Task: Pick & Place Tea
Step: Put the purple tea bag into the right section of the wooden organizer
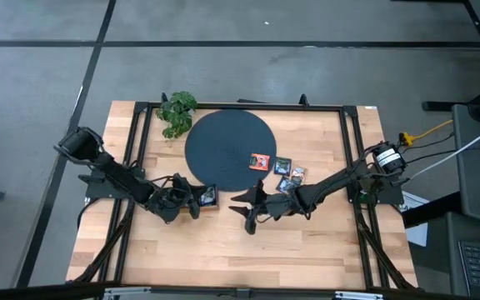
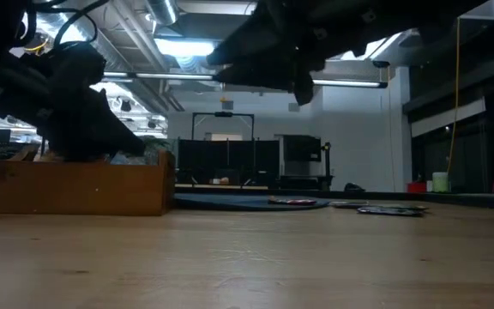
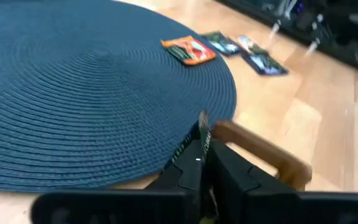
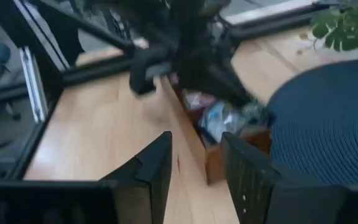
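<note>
While the left hand [image 1: 200, 200] hangs over the wooden tray [image 1: 210, 198], nearly closed on a dark sachet [image 3: 202, 134], the empty right hand [image 1: 250, 218] waits half-open beside it, loose sachets [image 1: 282, 166] lying near the mat [image 1: 223, 150].

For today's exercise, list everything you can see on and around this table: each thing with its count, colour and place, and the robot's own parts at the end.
Table: one, light wood, under everything.
Mat: one, dark blue round woven disc, at the table's far middle.
Plant: one, leafy green, beside the mat's far left edge.
Tray: one, brown wood, at the mat's near left edge, sachets inside.
Orange-red sachet: one, on the mat's right edge.
Dark sachets: three, on the wood right of the mat.
Left gripper: dark, over the tray.
Right gripper: dark, open, empty, near the table's middle.
</note>
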Controlling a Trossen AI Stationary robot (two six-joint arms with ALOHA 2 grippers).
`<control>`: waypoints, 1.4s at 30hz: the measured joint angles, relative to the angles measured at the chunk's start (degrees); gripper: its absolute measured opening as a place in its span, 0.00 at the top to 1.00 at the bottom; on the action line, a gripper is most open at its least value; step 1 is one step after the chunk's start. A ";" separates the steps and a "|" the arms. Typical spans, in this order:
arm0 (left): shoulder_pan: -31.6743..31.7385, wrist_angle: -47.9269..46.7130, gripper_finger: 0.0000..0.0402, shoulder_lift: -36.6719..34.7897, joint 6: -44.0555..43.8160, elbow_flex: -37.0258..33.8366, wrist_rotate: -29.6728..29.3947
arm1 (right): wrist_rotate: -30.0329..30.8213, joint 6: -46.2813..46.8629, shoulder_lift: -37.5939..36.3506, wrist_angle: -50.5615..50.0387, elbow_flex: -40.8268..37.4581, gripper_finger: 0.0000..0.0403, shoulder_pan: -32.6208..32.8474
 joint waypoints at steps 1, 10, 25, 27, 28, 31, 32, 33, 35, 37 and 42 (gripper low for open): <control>-0.15 0.58 0.92 0.51 0.70 0.00 0.76 | -0.59 0.07 0.00 0.97 -0.02 0.65 -0.24; -2.24 2.21 0.70 -0.09 3.95 0.00 4.46 | -8.13 7.94 -0.20 -6.86 0.00 0.65 -0.57; -3.56 7.28 0.64 -5.33 12.98 0.04 6.11 | 5.07 25.51 -11.85 -58.46 0.00 0.73 2.97; -3.45 8.81 0.64 -5.36 14.46 0.07 6.31 | 6.01 29.27 -11.93 -64.15 -0.22 0.74 2.36; -3.45 9.83 0.64 -5.36 15.32 0.09 6.54 | 6.04 31.32 -11.84 -66.72 -0.57 0.74 1.85; -2.83 11.11 0.64 -5.33 18.52 1.37 8.41 | 4.87 36.46 -11.29 -68.78 -3.18 0.76 -0.72; -2.45 11.14 0.64 -5.33 19.82 2.24 9.26 | 4.06 37.54 -11.21 -68.78 -4.41 0.77 -1.73; -1.97 10.93 0.64 -5.35 21.35 3.33 10.35 | 3.68 38.35 -11.18 -68.44 -5.61 0.78 -2.81; -1.07 9.77 0.64 -5.33 24.39 5.76 13.12 | 3.35 38.72 -11.00 -66.18 -7.76 0.81 -4.79; -0.27 7.94 0.64 -5.33 27.16 8.32 14.86 | 3.19 38.79 -10.99 -65.59 -9.33 0.85 -6.71; 1.10 1.73 0.66 -4.77 29.82 13.80 15.43 | -1.58 38.23 -10.99 -56.90 -13.15 0.96 -9.12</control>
